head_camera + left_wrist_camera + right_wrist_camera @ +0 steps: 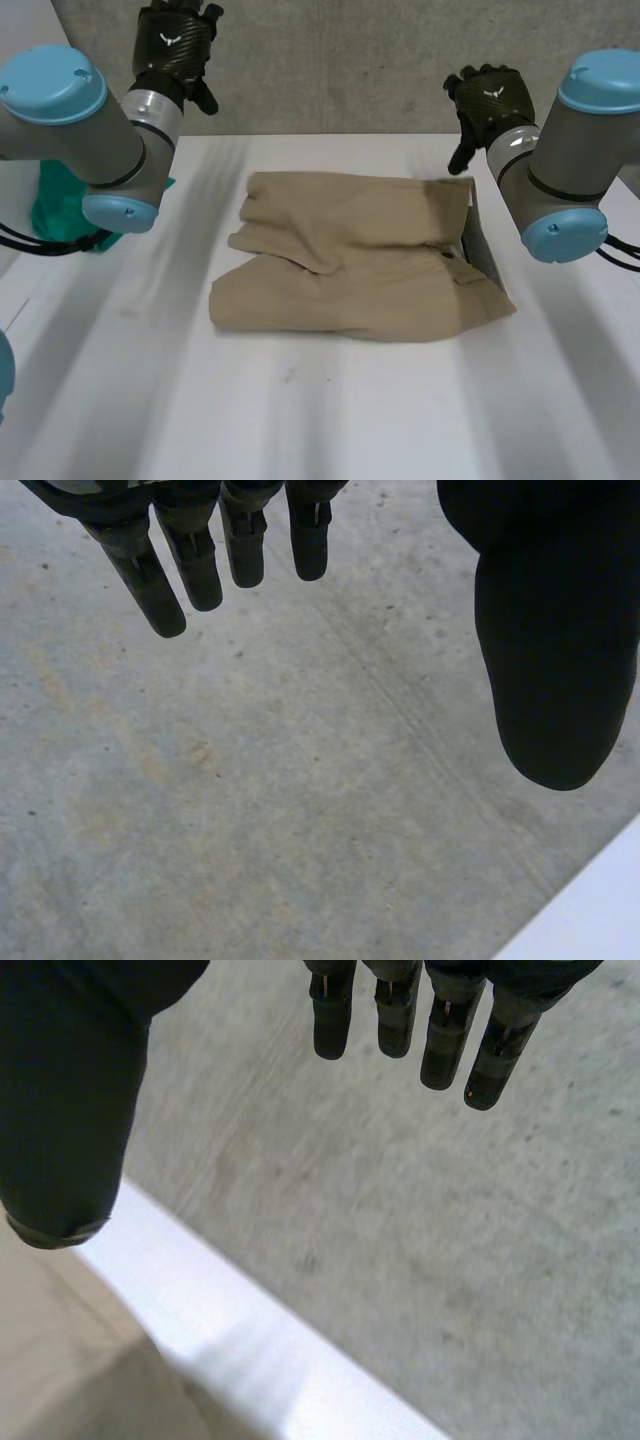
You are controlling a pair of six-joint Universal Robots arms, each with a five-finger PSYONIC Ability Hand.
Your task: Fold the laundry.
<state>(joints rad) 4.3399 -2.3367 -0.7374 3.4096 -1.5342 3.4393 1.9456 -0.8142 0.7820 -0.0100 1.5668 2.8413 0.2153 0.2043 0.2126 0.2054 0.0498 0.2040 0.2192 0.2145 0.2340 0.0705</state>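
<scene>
Khaki shorts [350, 265] lie rumpled mid-worktop [300, 420]. Left robot hand [175, 45] and right robot hand [490, 100] hover above its far edge, fingers straight, holding nothing. Best to pinch both far corners evenly, then pull flat before folding.

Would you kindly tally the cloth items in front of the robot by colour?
Tan garment, lying crumpled in the middle of the table: 1
Green cloth, partly behind the left arm: 1
Total: 2
</scene>
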